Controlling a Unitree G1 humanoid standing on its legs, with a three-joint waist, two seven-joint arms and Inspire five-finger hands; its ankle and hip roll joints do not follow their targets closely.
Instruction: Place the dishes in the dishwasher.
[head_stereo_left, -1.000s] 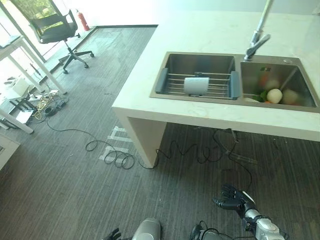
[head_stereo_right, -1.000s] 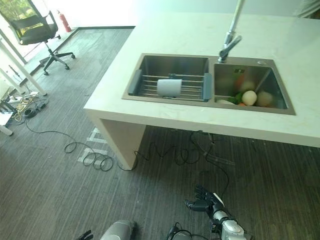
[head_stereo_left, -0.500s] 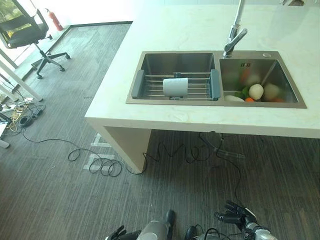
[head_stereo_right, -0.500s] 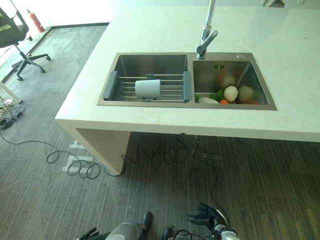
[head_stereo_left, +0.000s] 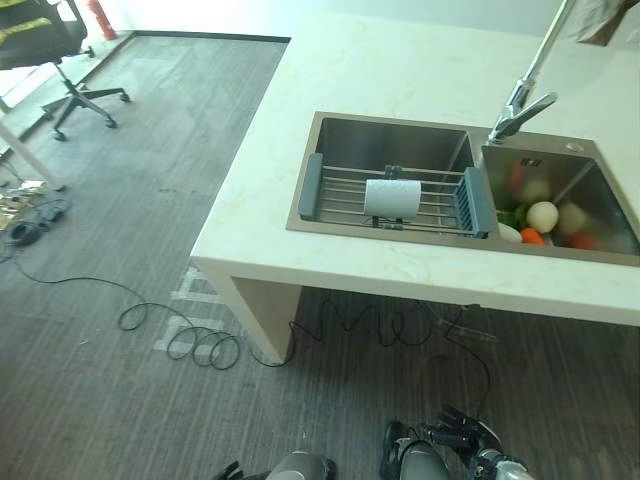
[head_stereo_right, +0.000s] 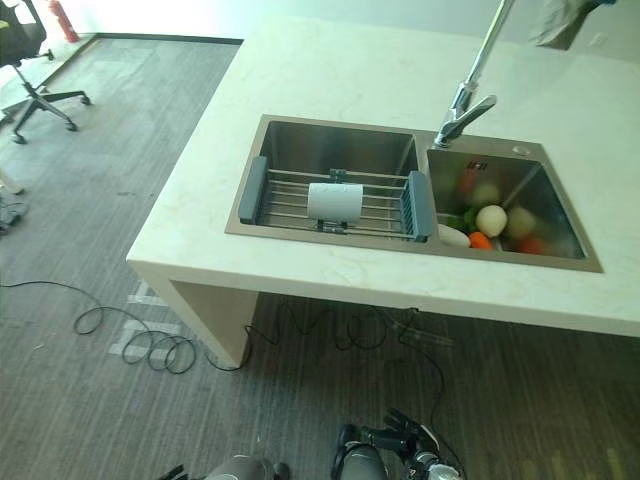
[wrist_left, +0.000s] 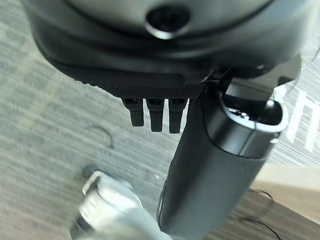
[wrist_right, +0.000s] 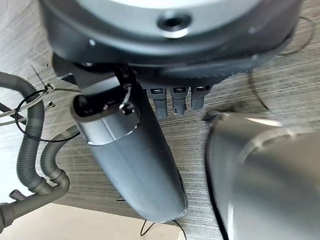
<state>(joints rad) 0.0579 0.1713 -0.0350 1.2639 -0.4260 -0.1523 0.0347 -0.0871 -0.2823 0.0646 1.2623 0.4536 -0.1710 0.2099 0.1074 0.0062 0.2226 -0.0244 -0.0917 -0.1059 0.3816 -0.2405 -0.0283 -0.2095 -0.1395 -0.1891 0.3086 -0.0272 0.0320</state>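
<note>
None of the task looks done yet, judging by how things lie. The one dish in sight, a white cylindrical cup (head_stereo_left: 392, 197) lying on its side, rests on the grey-ended wire rack (head_stereo_left: 398, 194) that spans the left basin of the stainless steel double sink (head_stereo_left: 395, 141). The sink is set into a pale, cream-coloured stone surface (head_stereo_left: 400, 75), and a tall chrome tap (head_stereo_left: 524, 95) stands at the rear between the two basins. The right basin holds what appear to be vegetables (head_stereo_left: 541, 216), a pale round one beside orange and green pieces; they are too small to name with certainty, and I cannot tell whether any plates or bowls lie beneath them.

Both hands hang low, well apart from the sink and over the dark striped floor (head_stereo_left: 140, 230). The right hand (head_stereo_left: 452, 438) shows at the bottom of the head views with its dark fingers spread and holding nothing; its wrist view shows short straight fingers (wrist_right: 181, 99) and a thumb standing free. The left hand (wrist_left: 160, 85) likewise shows straight fingers and an empty grasp in its own wrist view.

So everything remains: reaching the surface, lifting the cup off the rack, finding a dishwasher, and loading it. A black office chair (head_stereo_left: 50, 40) stands far off across the floor.
</note>
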